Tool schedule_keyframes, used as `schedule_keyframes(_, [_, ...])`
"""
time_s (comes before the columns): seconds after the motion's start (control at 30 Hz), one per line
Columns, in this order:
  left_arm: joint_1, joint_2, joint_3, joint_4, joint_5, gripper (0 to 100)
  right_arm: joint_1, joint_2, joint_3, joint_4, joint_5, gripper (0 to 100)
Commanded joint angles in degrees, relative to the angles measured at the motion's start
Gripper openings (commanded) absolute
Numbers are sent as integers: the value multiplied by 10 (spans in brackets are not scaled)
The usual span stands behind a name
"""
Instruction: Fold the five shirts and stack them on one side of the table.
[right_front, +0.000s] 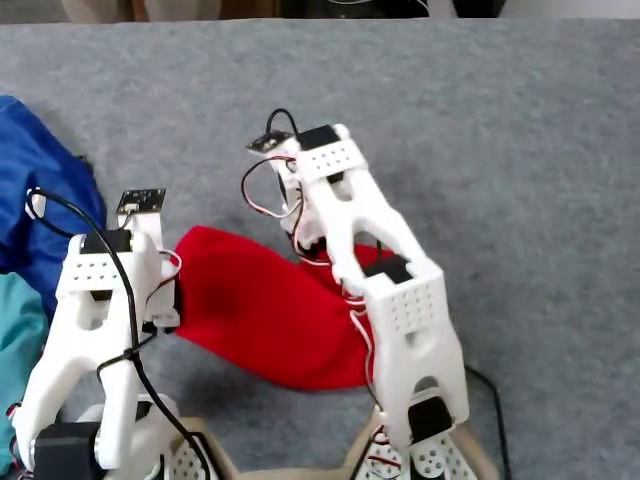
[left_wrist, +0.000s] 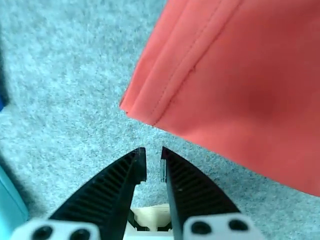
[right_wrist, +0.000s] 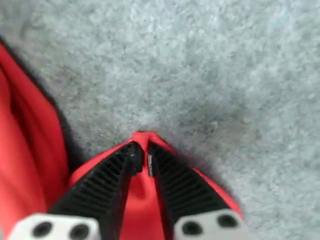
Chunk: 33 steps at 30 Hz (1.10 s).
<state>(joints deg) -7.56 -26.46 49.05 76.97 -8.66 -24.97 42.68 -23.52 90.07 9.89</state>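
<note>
A red shirt lies bunched on the grey table between the two arms. In the left wrist view its hemmed corner sits just ahead of my left gripper, which is shut with nothing in it and a short way clear of the cloth. My right gripper is shut on a fold of the red shirt, and a peak of the cloth sticks out past the fingertips. In the high view the right arm stands over the shirt's right part.
A blue shirt and a teal shirt lie heaped at the table's left edge, close to the left arm. The teal shirt also edges into the left wrist view. Bare grey table stretches to the back and right.
</note>
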Motion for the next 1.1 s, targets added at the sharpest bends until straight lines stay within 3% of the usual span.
schedule_keyframes(0.0, [6, -15, -6, 18, -5, 67, -1, -3, -42, 35, -4, 5])
schedule_keyframes(0.17, [2, -21, -7, 26, -5, 67, 0, -3, -181, 120, -4, 5])
schedule_keyframes(0.4, [1, -21, -7, 43, -5, 67, 40, -79, -311, 123, -4, 5])
schedule_keyframes(0.63, [1, -21, -19, 39, -2, 67, 90, -221, -390, 120, -2, 5])
schedule_keyframes(0.87, [2, -15, -113, 37, -1, 71, 144, -336, -451, 120, -1, 5])
schedule_keyframes(1.07, [5, -15, -171, -44, 11, 71, 206, -381, -420, 120, -1, 5])
